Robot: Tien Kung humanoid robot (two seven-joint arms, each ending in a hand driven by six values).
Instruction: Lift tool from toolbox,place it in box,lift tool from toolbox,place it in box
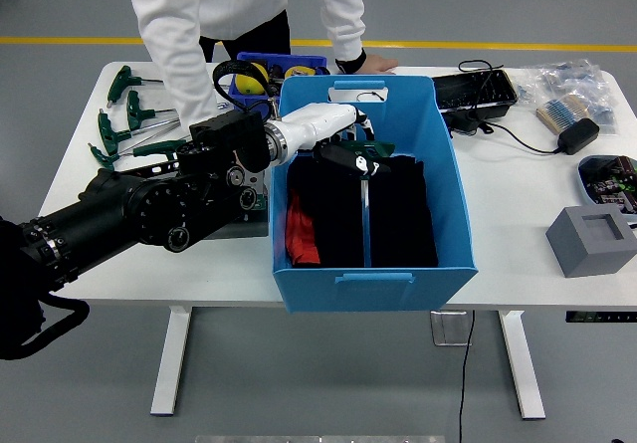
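My left hand [348, 150] reaches over the left wall of the blue box [453, 194] and is shut on a green-handled tool [366, 204]. The tool's green handle sticks out to the right of the fingers, and its long thin shaft hangs straight down over the dark contents inside the box. The grey toolbox [255, 202] lies left of the box, mostly hidden behind my black forearm. More green T-handle tools [127, 116] lie on the table at the far left. My right hand does not show.
A person in white stands at the far side, one hand [374, 63] resting on the table behind the box. A small blue bin [267, 68], black tray [484, 91], power adapter [578, 135] and grey block [592, 240] also stand around.
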